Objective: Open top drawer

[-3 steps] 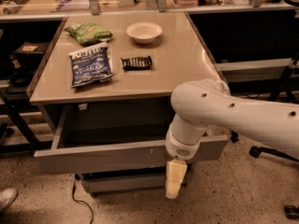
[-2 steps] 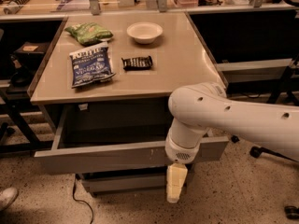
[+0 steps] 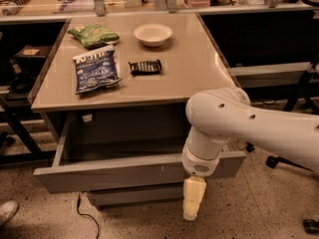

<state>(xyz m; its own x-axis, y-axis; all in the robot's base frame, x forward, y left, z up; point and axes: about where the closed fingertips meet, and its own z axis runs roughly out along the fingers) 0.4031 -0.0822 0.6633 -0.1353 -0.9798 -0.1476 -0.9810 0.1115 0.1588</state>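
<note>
The top drawer (image 3: 114,176) is pulled out from under the tabletop, its wide grey front facing me and its grey box interior (image 3: 124,133) showing. Small white scratches mark the front right of centre. My white arm reaches in from the right. The gripper (image 3: 193,203) hangs down in front of the drawer front's right part, its cream-coloured tip below the drawer's lower edge. A narrower grey drawer front (image 3: 134,195) sits below, closed.
On the tan tabletop (image 3: 194,68) lie a blue snack bag (image 3: 96,73), a green bag (image 3: 93,35), a white bowl (image 3: 153,34) and a dark snack bar (image 3: 145,66). A black cable (image 3: 84,213) runs on the speckled floor. Dark shelving stands left and right.
The arm and gripper have shifted very slightly to the right. The drawer stands open a little further than before.
</note>
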